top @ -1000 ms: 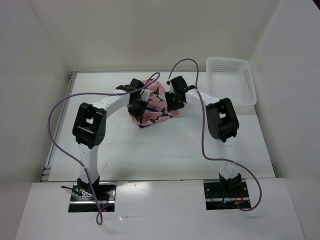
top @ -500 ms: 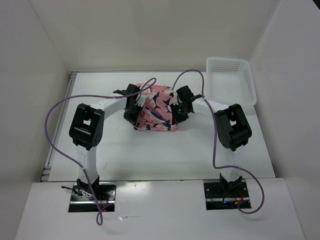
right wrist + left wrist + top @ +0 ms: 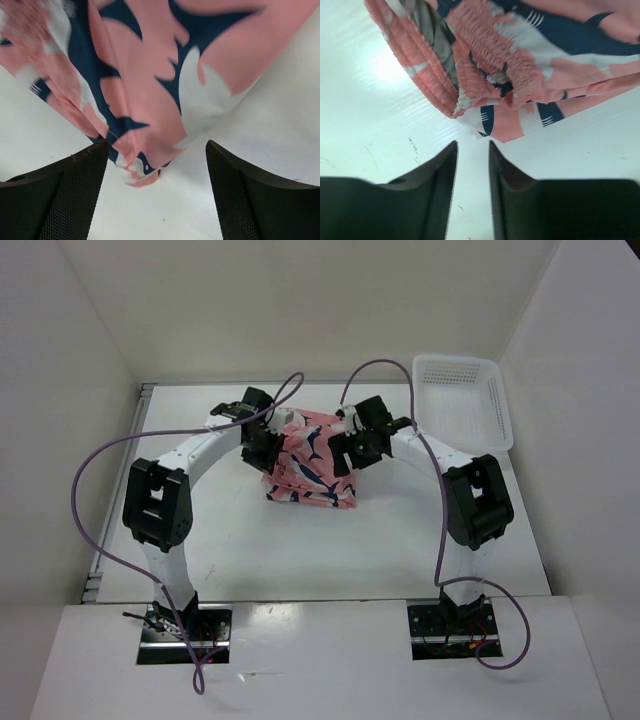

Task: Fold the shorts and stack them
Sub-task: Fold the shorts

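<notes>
Claws come first. Our left claw (image 3: 472, 145) is open only a crack. We see the white table (image 3: 380, 115) through the thin gap between its jaws, and nothing sits in that gap. Its tips are just beside the crinkly, bunched edge of the shorts (image 3: 520, 60). We cannot tell if they touch the cloth.

Our right claw (image 3: 157, 145) is open wide. A folded corner of the pink shark cloth lies on the table below its jaws, but neither jaw presses on it, so this claw grips nothing.

From above, we see the shorts as a bunched heap on the far half of the table. They sit between our two claws, with the left claw at the heap's left top and the right claw at its right top. The low edge of the heap points toward our bases.

Our right arm (image 3: 470, 490) reaches out between the heap and the white mesh basket (image 3: 497, 405). Two purple cables (image 3: 90, 490) loop up over our arms.

The basket sits in the far right corner, well apart from the shorts. Inside it we see only its own white mesh floor and walls.
</notes>
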